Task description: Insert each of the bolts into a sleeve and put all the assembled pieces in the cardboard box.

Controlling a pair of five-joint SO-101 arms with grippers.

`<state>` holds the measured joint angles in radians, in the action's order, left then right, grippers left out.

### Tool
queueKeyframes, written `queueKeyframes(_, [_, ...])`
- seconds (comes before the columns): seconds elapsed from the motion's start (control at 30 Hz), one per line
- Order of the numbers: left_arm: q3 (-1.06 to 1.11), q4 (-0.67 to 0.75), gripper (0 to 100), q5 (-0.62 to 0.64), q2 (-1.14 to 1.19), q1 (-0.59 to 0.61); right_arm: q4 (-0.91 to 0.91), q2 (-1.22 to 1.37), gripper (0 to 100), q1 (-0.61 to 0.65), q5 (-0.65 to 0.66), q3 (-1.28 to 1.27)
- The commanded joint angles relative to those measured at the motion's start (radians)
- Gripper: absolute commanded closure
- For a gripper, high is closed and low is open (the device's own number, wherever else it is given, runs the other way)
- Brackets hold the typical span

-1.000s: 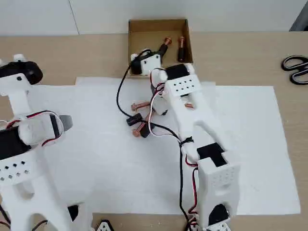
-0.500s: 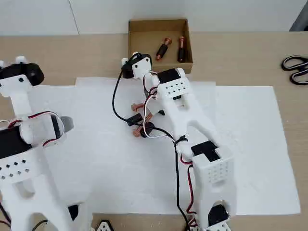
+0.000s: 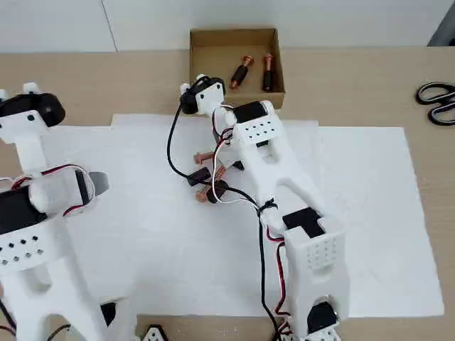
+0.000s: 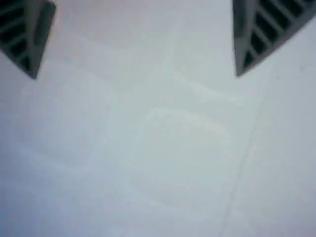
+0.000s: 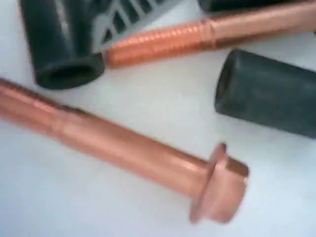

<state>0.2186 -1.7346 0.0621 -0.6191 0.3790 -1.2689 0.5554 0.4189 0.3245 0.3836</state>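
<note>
the left gripper (image 4: 143, 34) is held released, its jaws set wide apart just above the white sheet (image 3: 142, 234), well apart from the loose parts. the right gripper (image 5: 129, 20) is positioned low over the loose parts near the middle of the sheet; whether it is released or clenched cannot be told. in the right wrist view, a copper bolt (image 5: 123, 153) is seen lying flat on the sheet, between a black sleeve (image 5: 266, 94) and a second sleeve (image 5: 59, 49), with a second bolt (image 5: 197, 34) near them. one assembled piece (image 3: 242, 72) and a second assembled piece (image 3: 268, 71) are contained in the cardboard box (image 3: 202, 42), side by side and apart. scissors (image 3: 437, 99) are located on the table (image 3: 355, 78), beside the sheet.
</note>
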Motion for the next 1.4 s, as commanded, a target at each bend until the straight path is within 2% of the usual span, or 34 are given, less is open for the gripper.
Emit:
queueKeyframes(0.0, [-0.002, -0.015, 76, 0.005, -0.006, -0.002, -0.021, -0.087, 80.1, 0.008, 0.008, 0.009])
queueKeyframes(0.3, [-0.002, -0.015, 76, 0.005, -0.006, -0.002, -0.035, -0.15, 80.1, 0.012, 0.003, 0.003])
queueKeyframes(0.53, [-0.002, -0.015, 76, 0.005, -0.006, -0.002, -0.025, -0.076, 80.1, 0.05, 0.006, -0.005])
queueKeyframes(1.07, [-0.002, -0.015, 76, 0.005, -0.006, -0.002, -0.019, 0.033, 80.2, 0.051, 0.006, -0.002])
queueKeyframes(1.37, [-0.002, -0.015, 76, 0.005, -0.006, -0.002, -0.021, 0.062, 89.6, 0.05, 0.008, -0.002])
